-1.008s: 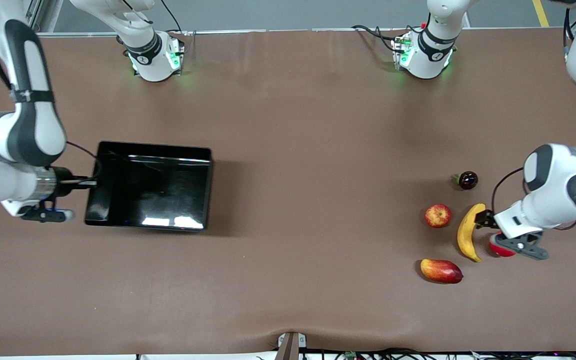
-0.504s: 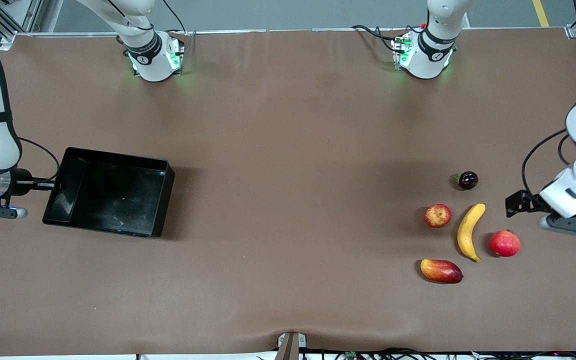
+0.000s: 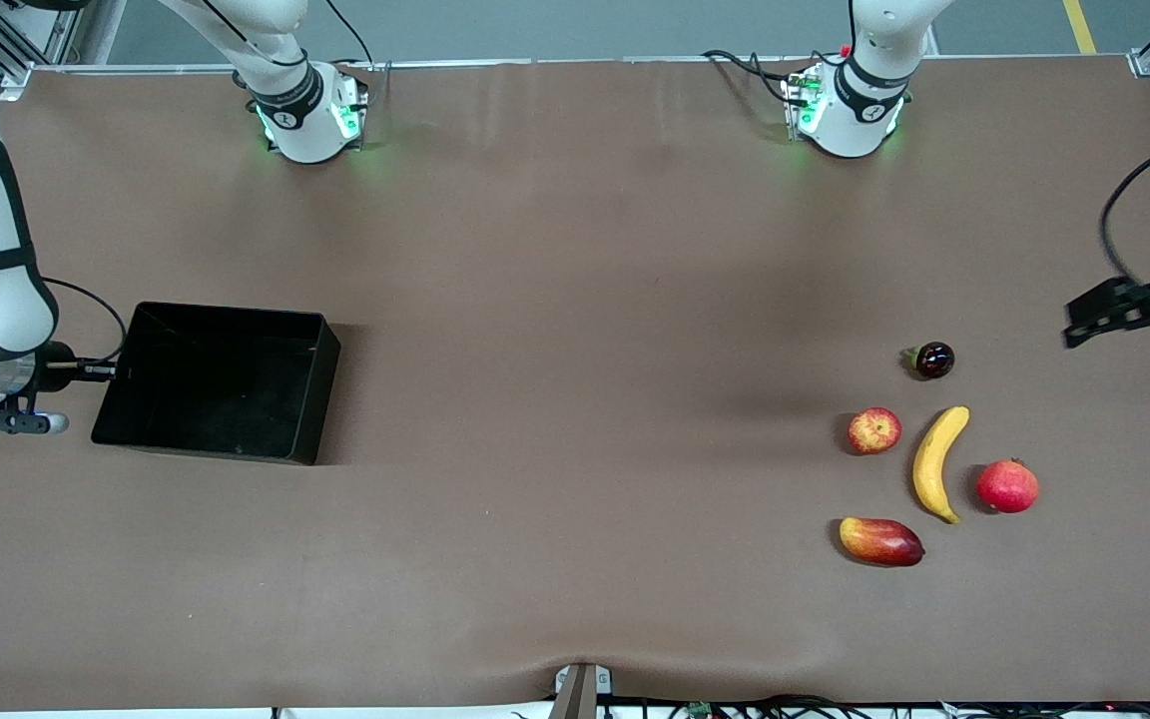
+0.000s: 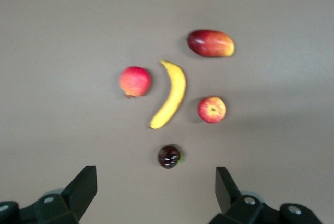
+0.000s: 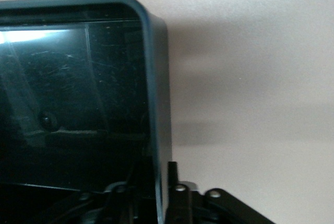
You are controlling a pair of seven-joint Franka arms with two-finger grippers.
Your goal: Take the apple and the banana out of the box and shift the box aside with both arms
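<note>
The black box (image 3: 216, 384) is at the right arm's end of the table. My right gripper (image 3: 108, 371) is opening at its end wall, one finger inside and one outside, as the right wrist view shows at the wall (image 5: 156, 104) and gripper (image 5: 163, 182). The yellow banana (image 3: 937, 461) and the small red-yellow apple (image 3: 874, 430) lie side by side at the left arm's end. My left gripper (image 3: 1099, 310) is open and empty in the air over bare table by that end's edge. Its wrist view shows the gripper (image 4: 155, 182), banana (image 4: 170, 94) and apple (image 4: 212, 109).
A red-yellow mango (image 3: 880, 540) lies nearer the front camera than the apple. A plain red round fruit (image 3: 1007, 486) lies beside the banana. A small dark round fruit (image 3: 934, 359) lies farther from the camera. Brown table (image 3: 575, 350) spans between box and fruits.
My right gripper pulled the box toward the right arm's end of the table. My left gripper drew away from the banana and rose toward the table's edge.
</note>
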